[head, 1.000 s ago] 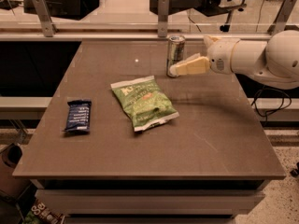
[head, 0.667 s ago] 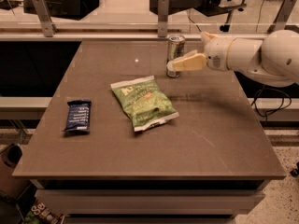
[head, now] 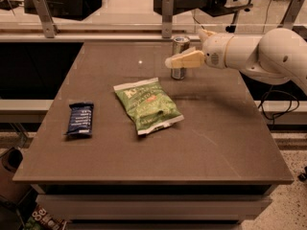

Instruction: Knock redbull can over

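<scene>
The redbull can (head: 181,44) stands upright at the far middle of the brown table (head: 216,143). It is slim and silvery with a shiny round top. My gripper (head: 184,60) reaches in from the right on a white arm (head: 254,51). Its cream tip lies across the front of the can at mid height, hiding that part. I cannot tell whether it touches the can.
A green crinkly snack bag (head: 147,105) lies flat in the table's middle, just in front of the can. A dark blue wrapped bar (head: 80,119) lies at the left. A rail with metal posts (head: 166,11) runs behind the table's far edge.
My gripper has moved a little to the left, so its tip now crosses the front of the can. The can still stands upright in the same spot.
</scene>
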Robot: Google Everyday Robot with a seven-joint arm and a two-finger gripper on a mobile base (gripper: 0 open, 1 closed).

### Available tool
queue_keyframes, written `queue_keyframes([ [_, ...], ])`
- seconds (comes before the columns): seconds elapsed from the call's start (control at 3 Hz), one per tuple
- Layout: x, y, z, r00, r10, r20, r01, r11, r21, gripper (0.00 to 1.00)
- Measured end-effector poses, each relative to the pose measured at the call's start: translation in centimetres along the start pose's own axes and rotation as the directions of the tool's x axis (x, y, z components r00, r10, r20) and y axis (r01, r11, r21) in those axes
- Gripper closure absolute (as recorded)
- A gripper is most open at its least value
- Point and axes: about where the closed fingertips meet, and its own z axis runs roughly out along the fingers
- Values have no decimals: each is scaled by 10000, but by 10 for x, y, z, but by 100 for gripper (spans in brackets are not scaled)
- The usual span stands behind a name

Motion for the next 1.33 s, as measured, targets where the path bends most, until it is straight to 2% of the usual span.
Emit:
queue_keyframes([
  [0.67,4,5,16,9911,711,1124,-655,9964,-532,0],
  [1.0,6,6,18,9866,900,1363,-824,9948,-602,0],
  [1.33,7,6,17,9840,992,1480,-929,9945,-489,18],
])
